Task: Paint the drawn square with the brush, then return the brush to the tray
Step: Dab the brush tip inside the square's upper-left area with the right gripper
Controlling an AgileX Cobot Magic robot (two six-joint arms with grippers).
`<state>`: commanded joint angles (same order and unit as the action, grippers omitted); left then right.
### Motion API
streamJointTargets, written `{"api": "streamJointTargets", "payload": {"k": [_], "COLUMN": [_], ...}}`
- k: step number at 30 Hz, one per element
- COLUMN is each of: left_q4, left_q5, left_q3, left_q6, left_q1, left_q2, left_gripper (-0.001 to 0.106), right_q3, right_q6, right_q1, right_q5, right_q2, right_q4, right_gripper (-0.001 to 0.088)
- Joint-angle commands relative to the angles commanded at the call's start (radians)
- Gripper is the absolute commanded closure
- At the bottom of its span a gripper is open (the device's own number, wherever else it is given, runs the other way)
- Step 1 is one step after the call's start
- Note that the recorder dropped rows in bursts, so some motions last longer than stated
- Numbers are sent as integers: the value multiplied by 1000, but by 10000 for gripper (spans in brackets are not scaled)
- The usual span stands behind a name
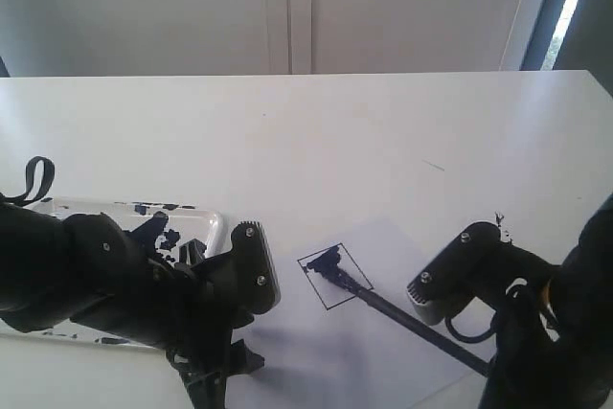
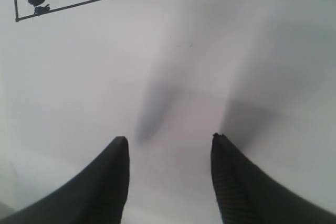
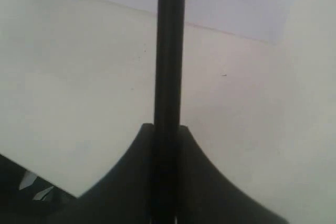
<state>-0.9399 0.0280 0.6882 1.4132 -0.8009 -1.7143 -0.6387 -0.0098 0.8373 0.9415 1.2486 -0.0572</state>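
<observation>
Right claw: jaws nearly closed, clamped on the handle of the long thin black paintbrush. The brush slants across the white paper sheet, its dark blue tip inside the small black-outlined drawn square, where a dark smear marks one corner. Left claw: jaws spread wide, holding nothing, above bare paper near the square. The shallow glossy paint-smeared tray lies on the white table, left of the paper and partly hidden by the left arm.

White table; white paper sheet lying flat on it; pale wall behind.
</observation>
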Motion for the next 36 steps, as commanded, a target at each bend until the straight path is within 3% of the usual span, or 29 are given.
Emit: {"api": "streamJointTargets", "payload": {"k": [4,13,21,28,36], "left_q4": [0,0,0,0,0], "left_q5": [0,0,0,0,0], "left_q3": [0,0,0,0,0], "left_q6": [0,0,0,0,0], "left_q1": [0,0,0,0,0], "left_q2": [0,0,0,0,0], "left_gripper": [517,517,517,517,517], "right_q3": [0,0,0,0,0], "right_q6": [-17,111,148,146,-7], "right_q1": [0,0,0,0,0], "right_q5": [-4,2,5,9,24], "right_q2": [0,0,0,0,0], "right_q4": [18,-123,-160,-150,3], "right_gripper": [868,868,868,868,868]}}
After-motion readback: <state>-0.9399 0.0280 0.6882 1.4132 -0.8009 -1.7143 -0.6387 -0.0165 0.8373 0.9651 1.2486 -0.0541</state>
